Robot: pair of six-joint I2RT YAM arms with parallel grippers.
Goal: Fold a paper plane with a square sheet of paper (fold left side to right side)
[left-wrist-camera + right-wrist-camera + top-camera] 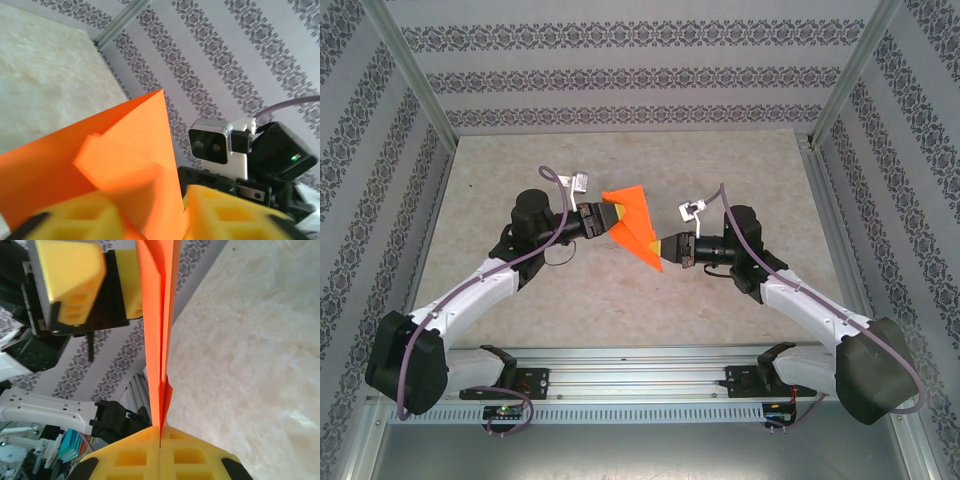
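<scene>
One paper plane (640, 232), long axis diagonal, narrow tip toward right fingers (130, 457)

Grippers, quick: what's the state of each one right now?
Left gripper: open, jaws apart on either side of the orange paper.
Right gripper: closed, pinching the orange paper's narrow end.
</scene>
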